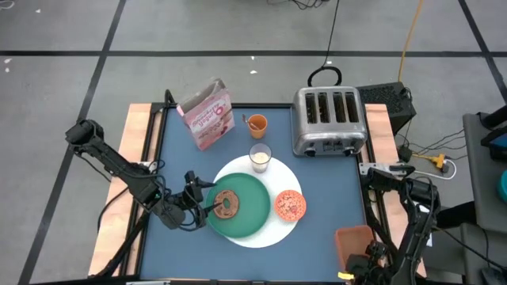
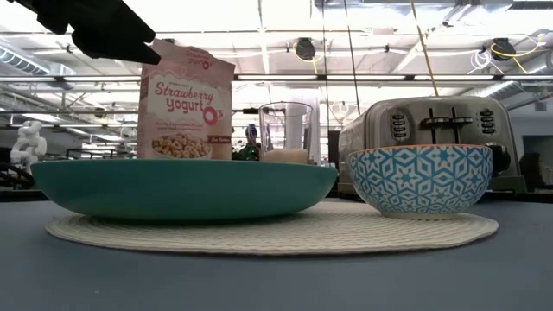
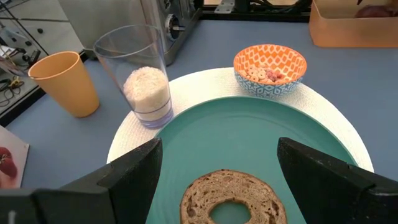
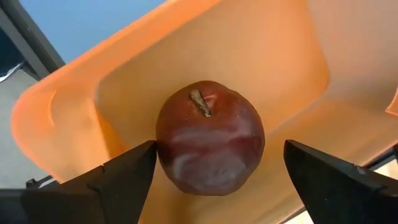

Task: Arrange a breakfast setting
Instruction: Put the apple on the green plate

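While the right gripper (image 4: 214,180) hangs with its fingers (image 4: 112,180) spread wide on either side of the dark red fruit (image 4: 210,138), holding nothing, that fruit sits alone in the orange bin (image 4: 155,56), stem upward toward the wrist camera. It is round, so it has no real long axis; only the stem gives it a direction.

Fetching the fruit looks like the step in hand. The next move calls for lowering the fingers past the widest part, closing gently on the smooth skin, lifting clear of the bin walls, and carrying it to the plate.

Over at the green plate (image 1: 257,207), the left gripper (image 1: 207,204) also stands wide open and empty, its fingers (image 3: 134,171) to either side of the bagel (image 1: 228,204), which lies flat on the plate with its hole facing up.

Around the plate: the white mat (image 1: 273,232) lies under it, the patterned bowl (image 1: 290,205) sits on the mat just beside the plate, and the milk glass (image 1: 260,157) stands at the mat's far edge. Beyond the glass are the orange cup (image 1: 256,123), the cereal box (image 1: 207,117) and the toaster (image 1: 329,119). The bin (image 1: 354,244) is well apart from the plate, at the table's near right corner.
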### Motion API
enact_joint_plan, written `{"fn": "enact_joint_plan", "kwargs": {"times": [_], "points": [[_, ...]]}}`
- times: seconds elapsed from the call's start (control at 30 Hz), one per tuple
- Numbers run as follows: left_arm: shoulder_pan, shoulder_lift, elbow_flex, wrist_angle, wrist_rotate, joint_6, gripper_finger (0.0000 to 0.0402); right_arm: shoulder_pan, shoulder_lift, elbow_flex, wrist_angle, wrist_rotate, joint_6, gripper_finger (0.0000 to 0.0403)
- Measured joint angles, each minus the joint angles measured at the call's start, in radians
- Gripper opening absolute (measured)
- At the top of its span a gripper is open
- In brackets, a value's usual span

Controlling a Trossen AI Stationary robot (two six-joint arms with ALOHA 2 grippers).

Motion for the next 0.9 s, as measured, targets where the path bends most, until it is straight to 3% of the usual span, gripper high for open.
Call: {"fn": "enact_joint_plan", "kwargs": {"times": [0.4, 0.63, 0.9], "points": [[0.000, 0.000, 0.000, 0.000, 0.000, 0.000, 0.0321, -0.021, 0.000, 0.000, -0.004, 0.078, 0.001, 0.0307], [0.000, 0.000, 0.000, 0.000, 0.000, 0.001, 0.0321, -0.020, 0.000, 0.000, -0.001, -0.027, 0.124, 0.0304], [0.000, 0.000, 0.000, 0.000, 0.000, 0.001, 0.0321, -0.013, 0.010, 0.000, 0.009, 0.051, 0.170, 0.0304]]}}
